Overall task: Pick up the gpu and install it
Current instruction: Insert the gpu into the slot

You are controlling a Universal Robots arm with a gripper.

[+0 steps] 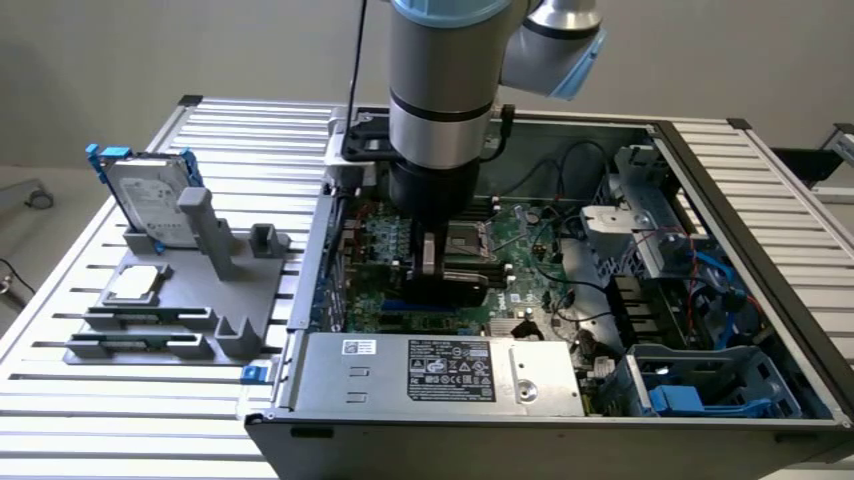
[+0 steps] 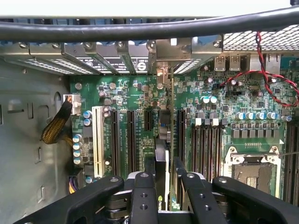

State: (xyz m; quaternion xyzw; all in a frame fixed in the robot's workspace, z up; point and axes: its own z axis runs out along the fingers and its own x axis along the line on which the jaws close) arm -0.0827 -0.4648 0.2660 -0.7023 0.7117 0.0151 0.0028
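**Black claw holds gpu over the slots**

Black fingers of the gripper are closed on the gpu, which stands edge-on between them as a thin upright card. A strip of green board with a small logo shows in the wrist view. In the exterior view the card hangs dark and glossy under the wrist, inside the open computer case.

Just beyond the fingertips lie the long black expansion slots, with a white slot beside them. All are set in the green motherboard. The card's lower edge points down among the black slots. Whether it already touches one I cannot tell.

Farther off sit the CPU socket, a looped red wire and the rear slot brackets.

The main risk, as I judge it, is misalignment. If the card is slightly off the slot's line or tilted in the grip, its edge could land on the slot's rim or on nearby capacitors and jam. The end bracket could also catch on the rear opening. A thin, glossy card may slip or twist between the fingers under pressing force.
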